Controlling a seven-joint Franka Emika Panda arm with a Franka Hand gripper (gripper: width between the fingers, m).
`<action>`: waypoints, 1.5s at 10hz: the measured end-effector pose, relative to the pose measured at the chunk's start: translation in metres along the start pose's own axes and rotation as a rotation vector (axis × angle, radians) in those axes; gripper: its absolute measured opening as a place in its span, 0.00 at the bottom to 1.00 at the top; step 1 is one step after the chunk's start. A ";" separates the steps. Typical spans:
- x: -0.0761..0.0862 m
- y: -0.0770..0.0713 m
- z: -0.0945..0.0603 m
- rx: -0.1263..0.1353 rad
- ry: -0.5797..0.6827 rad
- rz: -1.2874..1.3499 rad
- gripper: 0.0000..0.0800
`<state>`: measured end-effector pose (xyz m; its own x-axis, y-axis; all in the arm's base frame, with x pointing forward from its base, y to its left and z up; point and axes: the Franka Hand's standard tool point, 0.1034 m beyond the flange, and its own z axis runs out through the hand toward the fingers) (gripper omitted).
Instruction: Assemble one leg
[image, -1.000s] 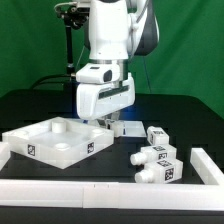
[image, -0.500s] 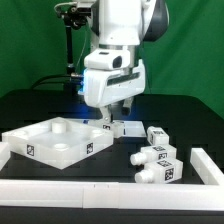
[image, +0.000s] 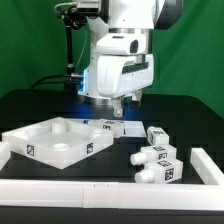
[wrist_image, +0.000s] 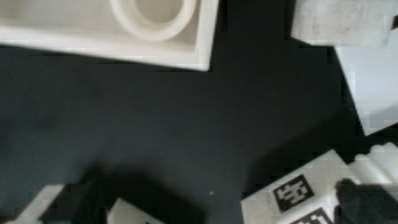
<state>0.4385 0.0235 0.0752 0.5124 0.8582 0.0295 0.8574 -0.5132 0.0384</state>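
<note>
One leg (image: 128, 128), a stubby white peg with square tags, lies on the black table beside the near right corner of the white tray (image: 30, 135). My gripper (image: 120, 104) hangs off to the side of this leg, open and empty. In the wrist view the leg (wrist_image: 302, 190) lies at the top right, away from the dark fingers (wrist_image: 377, 188), and the tray's corner (wrist_image: 107, 45) shows to its left. Three more legs lie toward the exterior view's right (image: 158, 136), (image: 160, 155), (image: 155, 172).
A low white wall (image: 100, 190) runs along the front of the table and turns up at the exterior view's right (image: 210, 165). A dark stand (image: 68, 50) rises at the back. Blurred white parts (wrist_image: 347, 20) show in the wrist view.
My gripper has risen from table height beside the tray's corner and shifted toward the exterior view's right. The legs and tray have not moved.
</note>
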 end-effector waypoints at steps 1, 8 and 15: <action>0.000 0.000 0.000 -0.001 0.001 0.000 0.81; 0.077 0.067 0.005 -0.051 0.056 -0.161 0.81; 0.076 0.067 0.039 -0.031 0.060 -0.181 0.81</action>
<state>0.5370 0.0546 0.0408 0.3459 0.9350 0.0785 0.9327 -0.3517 0.0795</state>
